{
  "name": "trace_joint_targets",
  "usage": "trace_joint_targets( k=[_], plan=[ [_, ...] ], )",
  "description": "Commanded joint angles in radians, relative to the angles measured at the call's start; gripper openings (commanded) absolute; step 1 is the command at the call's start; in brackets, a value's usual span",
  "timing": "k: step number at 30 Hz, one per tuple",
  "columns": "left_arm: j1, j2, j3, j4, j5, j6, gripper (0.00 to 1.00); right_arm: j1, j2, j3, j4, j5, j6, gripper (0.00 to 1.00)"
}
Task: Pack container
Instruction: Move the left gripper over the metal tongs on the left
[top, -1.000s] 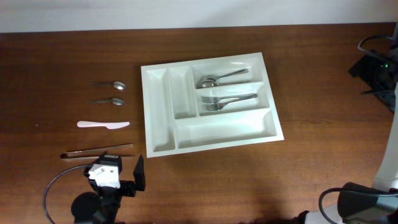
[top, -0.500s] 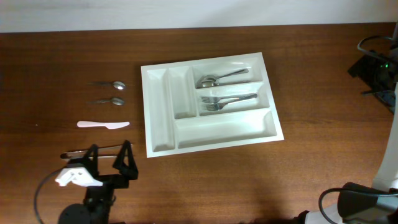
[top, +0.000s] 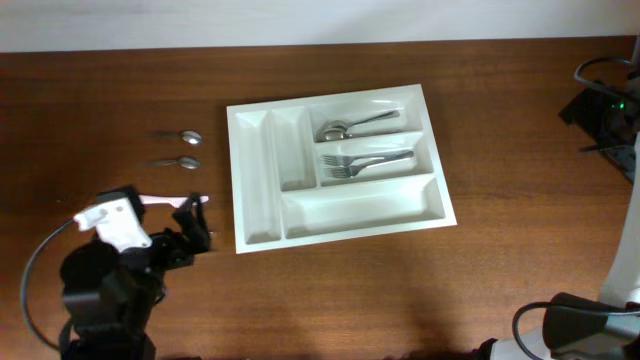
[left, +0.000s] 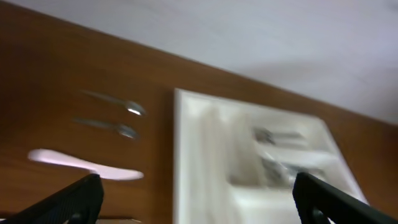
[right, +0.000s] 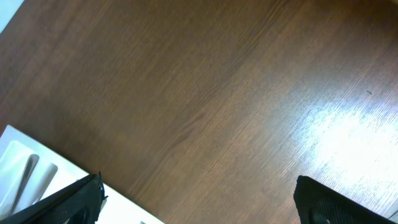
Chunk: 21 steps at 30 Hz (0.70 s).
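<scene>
The white five-compartment container lies mid-table, with spoons in its top long compartment and forks in the middle one. Its bottom long compartment and the two narrow ones look empty. Two spoons and a white knife lie left of it. My left gripper is open and empty, high above the table. The blurred left wrist view shows the open left gripper, the container, the knife and the spoons. My right gripper is open over bare wood.
The left arm covers the table's front left, where a long metal utensil lay. A corner of the container with a utensil handle shows in the right wrist view. Black equipment and cables sit at the right edge.
The left arm has swung up and away from the front edge. Its open gripper is now high above the white knife and hides the long metal utensil. The right arm is unchanged.
</scene>
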Motion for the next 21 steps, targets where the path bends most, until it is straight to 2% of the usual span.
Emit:
trace_joint_targets(
  k=[1, 2, 4, 5, 7, 9, 14, 16, 19, 21],
  plan=[
    [0.002, 0.006, 0.024, 0.058, 0.332, 0.008, 0.99, -0.002, 0.003, 0.004, 0.000, 0.000, -0.009, 0.99],
    [0.002, 0.007, 0.024, 0.081, 0.359, 0.008, 0.99, -0.002, 0.003, 0.004, 0.000, -0.001, -0.009, 0.99],
    [0.002, 0.013, 0.024, 0.074, 0.270, -0.005, 0.99, -0.002, 0.003, 0.004, 0.000, 0.000, -0.009, 0.99],
    [0.002, 0.019, 0.024, -0.002, 0.059, -0.141, 0.99, -0.002, 0.003, 0.004, 0.000, -0.001, -0.009, 0.99],
    [0.002, 0.035, 0.024, -0.121, -0.198, -0.332, 0.99, -0.002, 0.003, 0.004, 0.000, -0.001, -0.009, 0.99],
    [0.002, 0.063, 0.024, -0.208, -0.372, -0.424, 0.99, -0.002, 0.003, 0.004, 0.000, -0.001, -0.009, 0.99],
    [0.002, 0.148, 0.024, -0.259, -0.357, -0.425, 0.99, -0.002, 0.003, 0.004, 0.000, -0.001, -0.009, 0.99],
    [0.002, 0.177, 0.024, -0.268, -0.292, -0.425, 0.99, -0.002, 0.003, 0.004, 0.000, -0.001, -0.009, 0.99],
    [0.002, 0.214, 0.024, -0.330, -0.087, -0.423, 0.99, -0.002, 0.003, 0.004, 0.000, -0.001, -0.009, 0.99],
    [0.002, 0.234, 0.024, -0.369, -0.074, -0.423, 0.99, -0.002, 0.003, 0.004, 0.000, -0.001, -0.009, 0.99]
  ],
)
